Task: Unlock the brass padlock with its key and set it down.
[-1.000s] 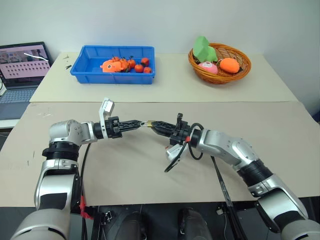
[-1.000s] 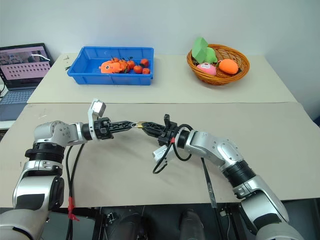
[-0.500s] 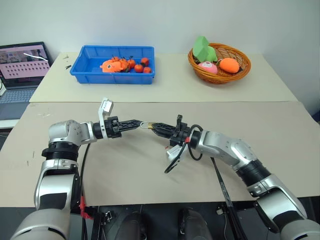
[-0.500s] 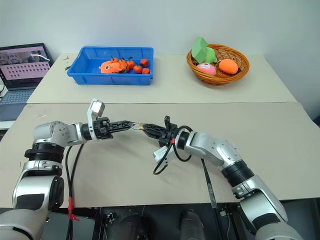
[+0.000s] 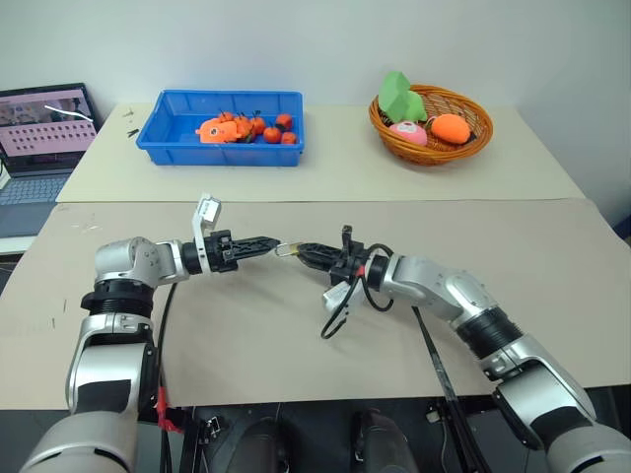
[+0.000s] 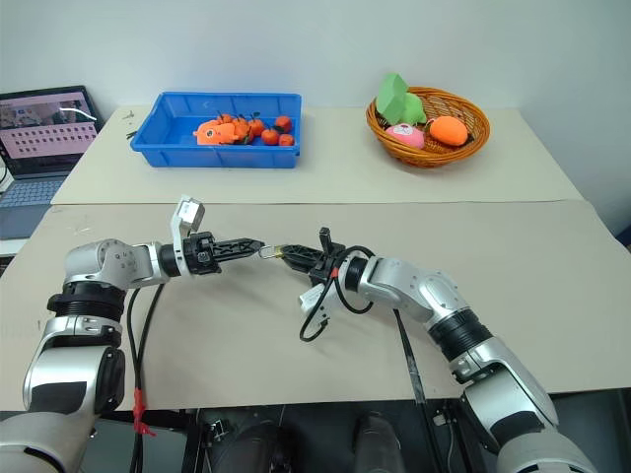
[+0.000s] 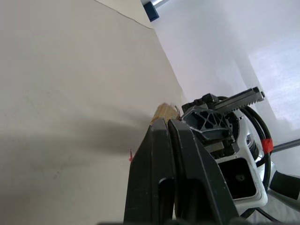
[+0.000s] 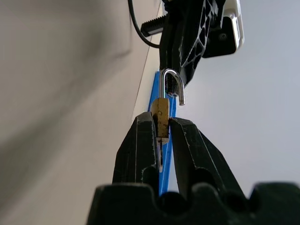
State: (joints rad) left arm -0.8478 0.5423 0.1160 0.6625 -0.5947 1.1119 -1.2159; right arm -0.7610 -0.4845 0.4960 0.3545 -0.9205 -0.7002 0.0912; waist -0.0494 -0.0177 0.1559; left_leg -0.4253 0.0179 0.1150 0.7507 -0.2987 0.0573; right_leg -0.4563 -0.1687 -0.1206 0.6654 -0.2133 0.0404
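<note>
Both arms meet mid-air above worktop [image 5: 296, 335]. Right gripper [image 8: 162, 125] jaws clamp brass padlock [image 8: 161, 115] body, shackle sprung; left gripper [image 5: 277, 244] jaws closed tight, contents unclear. Padlock tiny, rigid, slippery: hold flat faces.

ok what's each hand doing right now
Left hand: closed, nothing visibly held.
Right hand: closed on the brass padlock, its shackle sprung open.

Above the table [image 5: 552, 266], the brass padlock [image 8: 161, 116] sits between left gripper [image 5: 272, 242] at nine o'clock and right gripper [image 5: 299, 249] at three, with tray [image 5: 163, 126] at eleven, basket [image 5: 475, 133] at one, laptop [image 5: 44, 128] at ten.
</note>
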